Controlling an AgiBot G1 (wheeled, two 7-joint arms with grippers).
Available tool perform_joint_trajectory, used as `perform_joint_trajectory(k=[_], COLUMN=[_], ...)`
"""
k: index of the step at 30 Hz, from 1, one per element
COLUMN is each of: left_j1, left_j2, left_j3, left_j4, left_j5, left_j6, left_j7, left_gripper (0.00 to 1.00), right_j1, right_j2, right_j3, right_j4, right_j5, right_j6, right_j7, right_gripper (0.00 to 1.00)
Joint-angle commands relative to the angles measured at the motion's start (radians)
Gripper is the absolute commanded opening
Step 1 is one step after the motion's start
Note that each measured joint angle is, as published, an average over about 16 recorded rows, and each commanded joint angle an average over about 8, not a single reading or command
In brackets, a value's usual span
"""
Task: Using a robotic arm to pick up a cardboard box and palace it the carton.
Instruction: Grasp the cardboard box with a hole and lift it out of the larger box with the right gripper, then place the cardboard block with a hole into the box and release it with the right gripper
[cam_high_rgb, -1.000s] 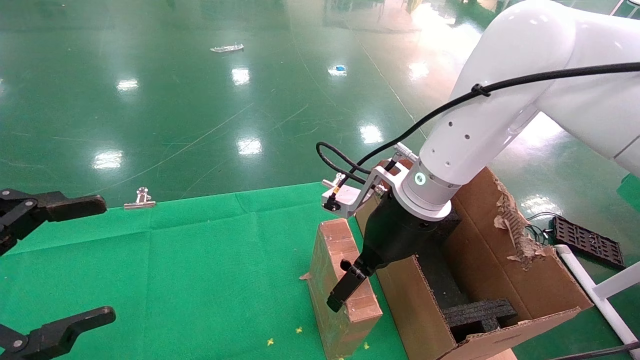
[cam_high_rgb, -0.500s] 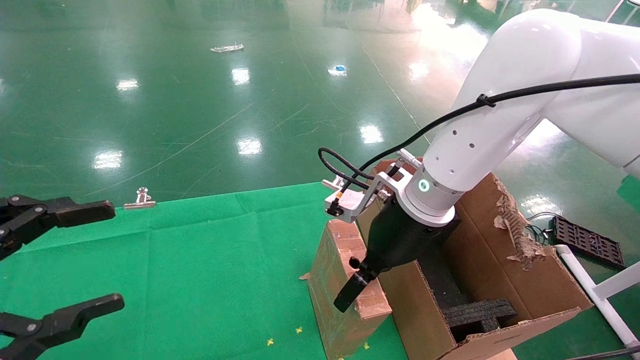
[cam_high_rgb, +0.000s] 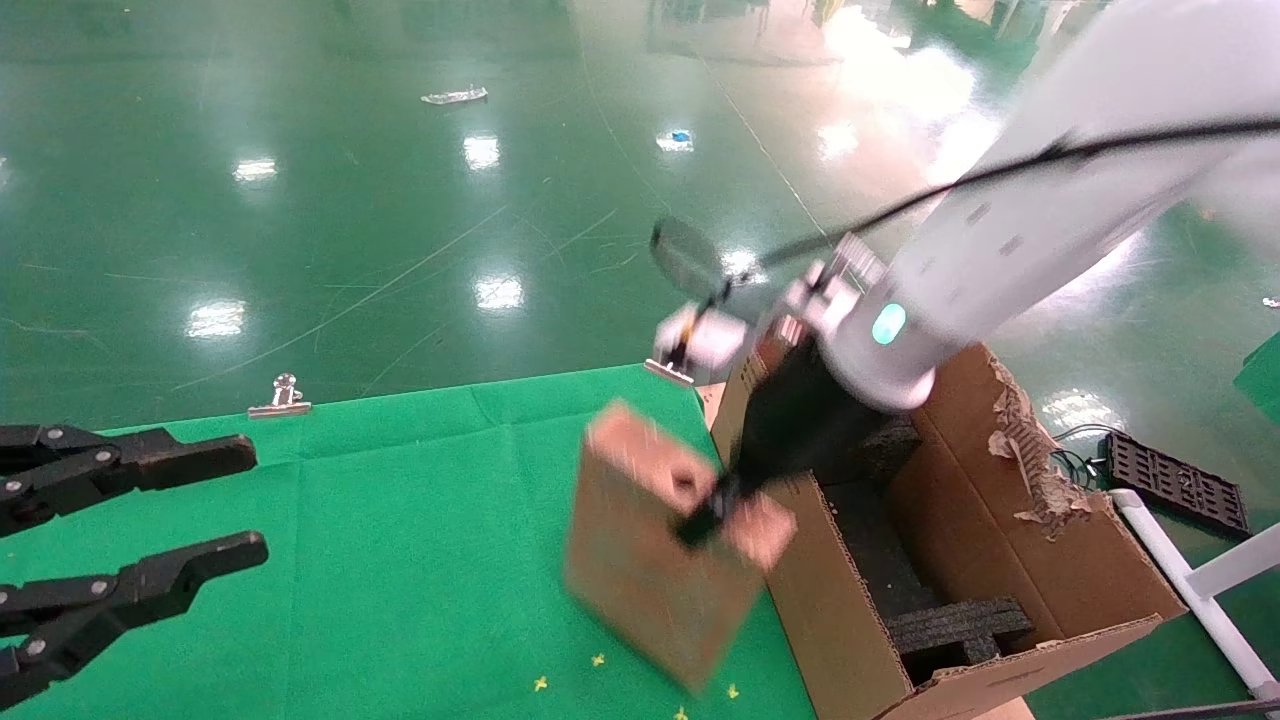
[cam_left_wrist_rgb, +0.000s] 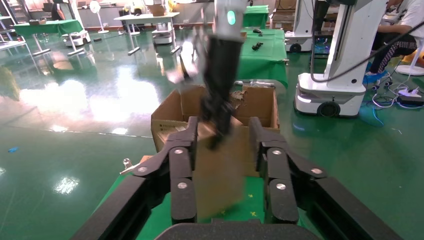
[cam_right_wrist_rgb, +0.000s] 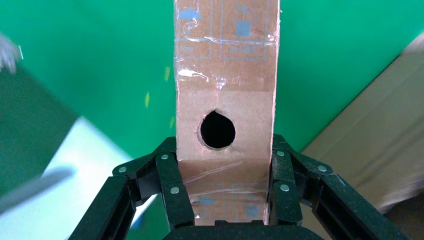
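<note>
The robotic arm on the right reaches down from the upper right, and its right gripper (cam_high_rgb: 705, 515) is shut on the cardboard box (cam_high_rgb: 650, 560), which hangs tilted above the green cloth, just left of the carton (cam_high_rgb: 1000, 580). In the right wrist view the fingers (cam_right_wrist_rgb: 172, 185) clamp both broad faces of the box (cam_right_wrist_rgb: 225, 75), whose round hole faces the camera; the right gripper (cam_right_wrist_rgb: 223, 150) holds it beside the carton wall (cam_right_wrist_rgb: 370, 140). The carton holds black foam blocks (cam_high_rgb: 960, 625). My left gripper (cam_high_rgb: 245, 500) is open and empty at the far left; its view shows the box (cam_left_wrist_rgb: 220, 170) between its spread fingers, far off.
A green cloth (cam_high_rgb: 400, 520) covers the table. A metal binder clip (cam_high_rgb: 283, 397) sits at its far edge. A black tray (cam_high_rgb: 1175, 480) and a white pipe (cam_high_rgb: 1190, 590) lie right of the carton. The carton's right flap is torn (cam_high_rgb: 1030, 460).
The right arm has raised the box off the cloth and swung it up, tilting it. The left gripper has moved a little rightward, its fingers closer together.
</note>
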Motion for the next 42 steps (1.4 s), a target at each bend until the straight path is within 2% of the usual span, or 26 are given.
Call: perform_joint_trajectory(k=[1,5,9,14,19,20,27,28,42], left_j1=[0.0,0.0,0.0,0.0,0.0,0.0,0.0,0.0,-0.001], left_j2=[0.0,0.0,0.0,0.0,-0.001,-0.001,-0.001,-0.001,-0.001], left_j3=[0.0,0.0,0.001,0.001,0.001,0.001,0.002,0.002,0.003], left_j4=[0.0,0.0,0.0,0.0,0.0,0.0,0.0,0.0,0.0], left_j5=[0.0,0.0,0.0,-0.001,-0.001,-0.001,-0.001,-0.001,-0.002], left_j6=[0.0,0.0,0.0,0.0,-0.001,-0.001,-0.001,-0.001,-0.001], left_j7=[0.0,0.0,0.0,0.0,0.001,0.001,0.001,0.001,0.001], left_gripper=[0.0,0.0,0.0,0.0,0.0,0.06,0.93,1.0,1.0], right_j1=[0.019,0.093,0.163,0.229,0.255,0.253,0.189,0.178,0.018], right_j2=[0.036,0.121,0.18,0.232,0.266,0.271,0.273,0.269,0.187], right_j3=[0.033,0.106,0.137,0.127,0.092,0.085,0.034,0.028,-0.034], right_j4=[0.015,-0.035,-0.119,-0.232,-0.329,-0.346,-0.469,-0.486,-0.698], right_j5=[0.025,0.043,0.003,-0.09,-0.178,-0.19,-0.218,-0.22,-0.263], right_j6=[0.031,0.088,0.107,0.084,0.035,0.024,-0.042,-0.046,0.0], right_j7=[-0.036,-0.137,-0.197,-0.225,-0.229,-0.228,-0.217,-0.217,-0.216], right_gripper=[0.0,0.0,0.0,0.0,0.0,0.0,0.0,0.0,0.0])
